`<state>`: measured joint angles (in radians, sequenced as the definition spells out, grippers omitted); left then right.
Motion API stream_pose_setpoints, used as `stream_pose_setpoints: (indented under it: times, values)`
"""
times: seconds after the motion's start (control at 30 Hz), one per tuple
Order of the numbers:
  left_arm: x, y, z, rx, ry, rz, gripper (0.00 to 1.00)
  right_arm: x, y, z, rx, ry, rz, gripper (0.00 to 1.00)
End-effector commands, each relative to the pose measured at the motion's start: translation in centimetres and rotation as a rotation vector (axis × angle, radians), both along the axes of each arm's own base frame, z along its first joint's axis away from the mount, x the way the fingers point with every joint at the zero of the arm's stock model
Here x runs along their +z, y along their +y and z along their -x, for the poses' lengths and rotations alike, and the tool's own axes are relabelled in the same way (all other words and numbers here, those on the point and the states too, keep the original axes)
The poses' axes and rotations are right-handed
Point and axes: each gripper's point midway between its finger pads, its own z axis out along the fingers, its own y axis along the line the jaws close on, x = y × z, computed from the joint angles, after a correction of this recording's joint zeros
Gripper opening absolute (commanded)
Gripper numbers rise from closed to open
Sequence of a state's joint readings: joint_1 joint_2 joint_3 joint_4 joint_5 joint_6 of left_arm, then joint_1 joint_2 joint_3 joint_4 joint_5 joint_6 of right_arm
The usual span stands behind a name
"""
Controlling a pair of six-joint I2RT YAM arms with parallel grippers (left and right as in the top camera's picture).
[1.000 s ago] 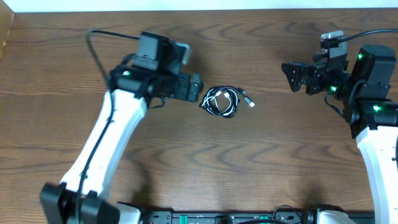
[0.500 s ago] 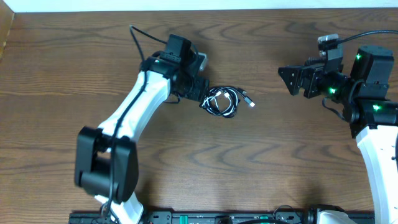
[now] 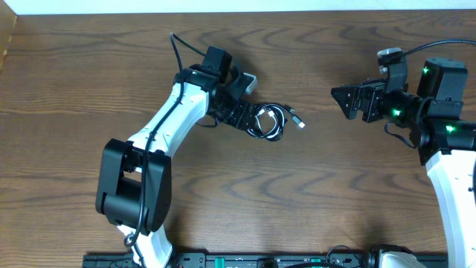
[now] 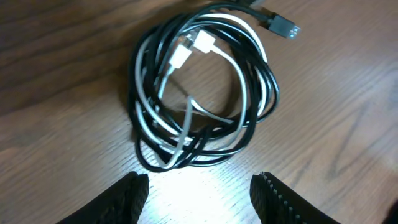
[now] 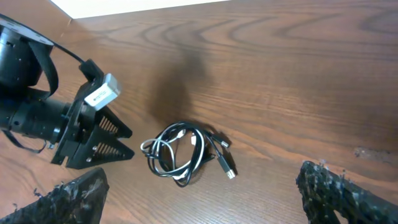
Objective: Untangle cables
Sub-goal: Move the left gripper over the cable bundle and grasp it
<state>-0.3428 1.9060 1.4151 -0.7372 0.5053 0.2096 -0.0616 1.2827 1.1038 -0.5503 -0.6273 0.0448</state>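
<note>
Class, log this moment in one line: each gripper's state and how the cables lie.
left gripper: open, close to cables | right gripper: open, far off | cables: coiled together on table

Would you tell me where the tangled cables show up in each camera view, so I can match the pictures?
Overhead: the cables lie just above and right of centre.
Left wrist: the cables fill the upper middle.
Right wrist: the cables sit low, left of centre.
Shared landmark: the loose plug sticking out of the coil.
</note>
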Motion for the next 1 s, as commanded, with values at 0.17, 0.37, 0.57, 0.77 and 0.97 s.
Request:
stream_pose_setpoints:
  times: [0.17, 0.37, 0.57, 0.77, 0.97]
  values:
    - [-0.2, -1.3, -0.4, -0.064, -0.062, 0.032, 0.57, -1.1, -0.4, -1.0, 0.011, -0.003, 0.065, 0.95]
    - [-1.3, -0.4, -1.9, -0.011, -0.135, -0.069, 0.58, -2.8, -0.5, -1.6, 0.027, 0.031, 0.077, 0.95]
    - [-1.9, -0.2, -1.2, -0.013, -0.111, -0.078, 0.47, -4.5, -0.6, -2.1, 0.024, 0.075, 0.079, 0.95]
    - [-3.8, -0.1, -0.8, -0.011, -0.065, -0.093, 0.46, -5.1, -0.6, -2.7, 0.024, 0.079, 0.078, 0.96]
    - [-6.5, -0.3, -0.2, -0.002, -0.001, -0.113, 0.26, -4.6, -0.7, -3.4, 0.022, 0.042, 0.081, 0.96]
